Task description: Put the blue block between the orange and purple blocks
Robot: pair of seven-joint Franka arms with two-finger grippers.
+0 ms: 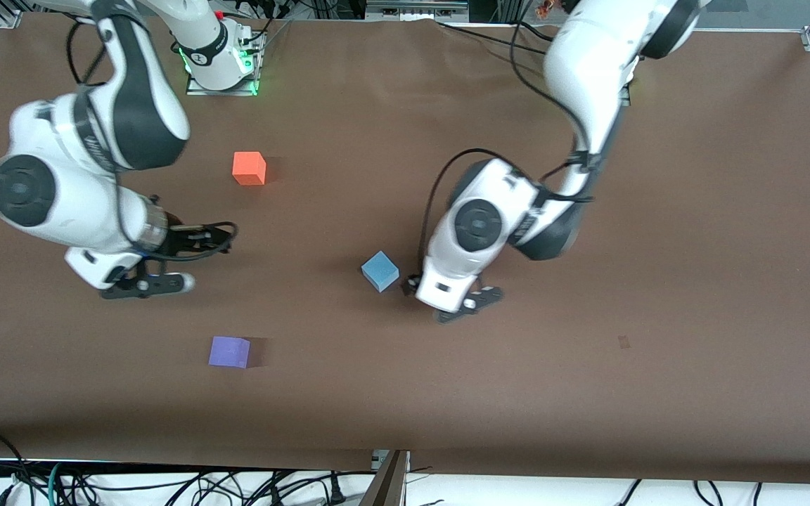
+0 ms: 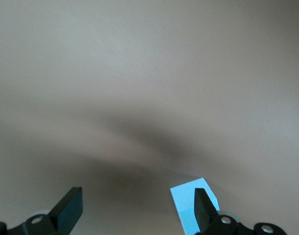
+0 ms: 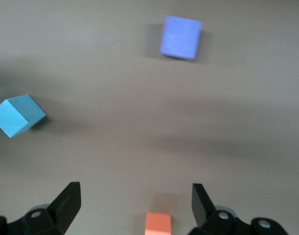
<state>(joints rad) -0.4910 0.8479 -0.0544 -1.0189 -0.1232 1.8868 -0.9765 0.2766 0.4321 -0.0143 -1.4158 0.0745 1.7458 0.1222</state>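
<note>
Front view: the brown tabletop (image 1: 693,281) carries three small cubes, each apart from the others. The blue block (image 1: 380,271) rests near the middle of the tabletop, turned at an angle to its edges. The orange block (image 1: 249,169) lies farther from the front camera and toward my right arm's end; the purple block (image 1: 229,352) lies nearer to the front camera, also toward that end, so the blue block sits off to one side of the line joining them and not between them. My left gripper (image 1: 447,302) is well above the tabletop just beside the blue block, its jaws apart and holding nothing. Left wrist view: the blue block (image 2: 191,205) shows partly past one finger (image 2: 204,208), partly within the gap between the jaws. My right gripper (image 1: 141,281) moves over bare tabletop between the orange and purple blocks, its jaws likewise apart and empty. Right wrist view: the orange block (image 3: 158,223), the purple block (image 3: 181,37) and the blue block (image 3: 18,114) all appear, none of them touching the jaws.
</note>
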